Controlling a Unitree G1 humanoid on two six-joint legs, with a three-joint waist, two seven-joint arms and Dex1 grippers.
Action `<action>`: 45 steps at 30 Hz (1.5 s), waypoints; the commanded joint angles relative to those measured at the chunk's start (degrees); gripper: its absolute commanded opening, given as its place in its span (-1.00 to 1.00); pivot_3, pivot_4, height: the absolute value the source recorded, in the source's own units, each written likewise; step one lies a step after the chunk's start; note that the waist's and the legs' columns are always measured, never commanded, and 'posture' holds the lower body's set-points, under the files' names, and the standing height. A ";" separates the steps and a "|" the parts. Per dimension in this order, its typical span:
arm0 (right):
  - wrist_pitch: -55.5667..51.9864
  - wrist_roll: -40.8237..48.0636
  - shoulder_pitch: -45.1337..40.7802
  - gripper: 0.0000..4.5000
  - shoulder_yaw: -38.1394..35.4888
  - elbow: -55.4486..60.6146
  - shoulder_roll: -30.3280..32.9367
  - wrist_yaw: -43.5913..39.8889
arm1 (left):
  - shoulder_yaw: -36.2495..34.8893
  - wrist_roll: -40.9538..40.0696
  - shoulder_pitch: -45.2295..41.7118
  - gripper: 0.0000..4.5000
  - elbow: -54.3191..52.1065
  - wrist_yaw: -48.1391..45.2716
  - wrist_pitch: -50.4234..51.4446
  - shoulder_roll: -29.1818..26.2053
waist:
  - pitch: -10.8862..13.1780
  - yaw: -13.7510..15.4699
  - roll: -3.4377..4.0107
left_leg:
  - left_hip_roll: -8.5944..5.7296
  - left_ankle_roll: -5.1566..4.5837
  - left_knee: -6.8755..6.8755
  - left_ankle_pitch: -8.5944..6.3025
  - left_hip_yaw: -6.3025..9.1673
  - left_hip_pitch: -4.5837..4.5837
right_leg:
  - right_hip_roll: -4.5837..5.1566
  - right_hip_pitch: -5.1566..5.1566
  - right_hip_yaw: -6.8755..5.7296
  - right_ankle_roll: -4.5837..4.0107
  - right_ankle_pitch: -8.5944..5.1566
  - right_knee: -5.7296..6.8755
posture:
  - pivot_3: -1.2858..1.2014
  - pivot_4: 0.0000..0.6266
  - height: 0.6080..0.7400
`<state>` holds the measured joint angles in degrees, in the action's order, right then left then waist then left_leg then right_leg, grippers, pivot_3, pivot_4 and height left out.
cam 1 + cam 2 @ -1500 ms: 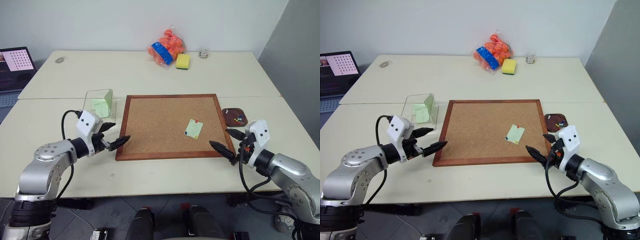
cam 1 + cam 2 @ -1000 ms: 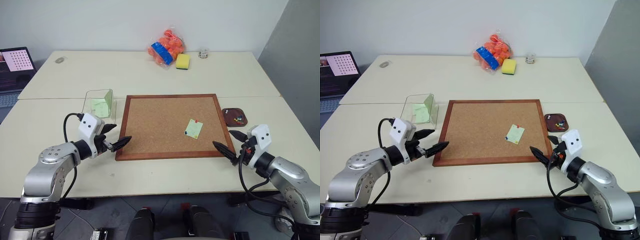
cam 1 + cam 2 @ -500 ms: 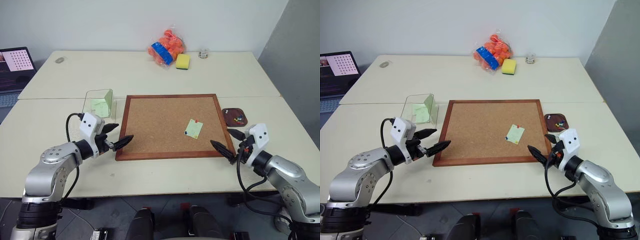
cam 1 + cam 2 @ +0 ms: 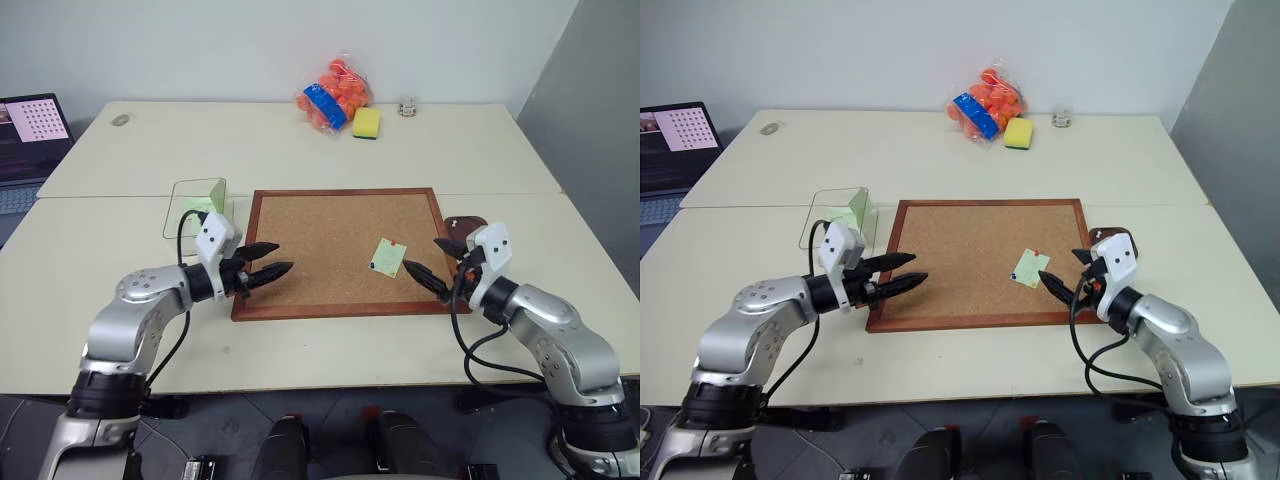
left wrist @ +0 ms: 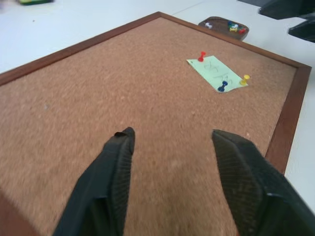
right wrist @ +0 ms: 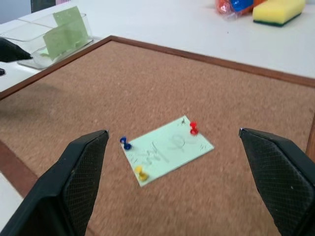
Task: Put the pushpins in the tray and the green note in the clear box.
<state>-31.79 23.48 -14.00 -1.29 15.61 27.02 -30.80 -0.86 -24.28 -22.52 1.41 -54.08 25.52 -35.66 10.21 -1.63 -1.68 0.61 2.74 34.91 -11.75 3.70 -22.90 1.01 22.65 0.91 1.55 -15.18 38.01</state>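
Green note (image 6: pixel 167 148) stays pinned; both pincers have moved inward over corkboard (image 4: pixel 330 240).

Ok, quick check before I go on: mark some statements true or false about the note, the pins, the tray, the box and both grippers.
1. The green note is still pinned to the corkboard. True.
2. Three pushpins hold it. True: a red pushpin, a blue pushpin and a yellow pushpin.
3. The tray is empty. False: pins lie in it.
4. The right gripper grips a pin. False: open, holding nothing.
5. The clear box sits beside the board's right edge. False: left.
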 commanded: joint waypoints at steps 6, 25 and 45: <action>4.02 -6.28 -7.91 1.00 2.35 -10.69 -3.81 3.03 | 5.04 5.79 -7.31 -0.67 14.98 -4.48 -9.61 5.04 | 0.00 -0.09 0.00 | 0.00 0.00 0.01 0.00 -0.04 0.00 | -0.01 0.03 0.03 -0.01 0.01 0.06 | 0.03 -0.52 1.00; 14.14 -12.73 -14.79 1.00 4.32 -28.00 -10.90 3.93 | 12.53 16.98 -10.99 -1.00 33.95 -7.71 -20.22 12.95 | -0.12 -0.10 0.16 | -0.05 0.00 0.04 0.00 -0.05 0.08 | 0.00 -0.05 0.04 -0.26 0.18 0.10 | 0.03 -0.52 1.00; 18.94 -15.72 -18.02 -0.26 5.56 -36.77 -13.31 1.22 | 10.64 16.77 -9.27 -1.00 31.66 -5.76 -19.54 12.10 | -0.19 -0.34 0.22 | -0.04 -0.01 0.04 0.00 -0.05 0.31 | 0.00 -0.28 0.04 -0.26 0.18 0.10 | 0.03 -0.52 1.00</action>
<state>-14.47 7.89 -30.36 4.08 -21.05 14.06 -28.75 8.41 -9.66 -33.98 31.68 -59.90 4.31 -23.22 10.02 -1.98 -1.46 0.58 2.73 34.95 -11.75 3.65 -22.59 1.01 22.37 0.95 1.29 -15.00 38.11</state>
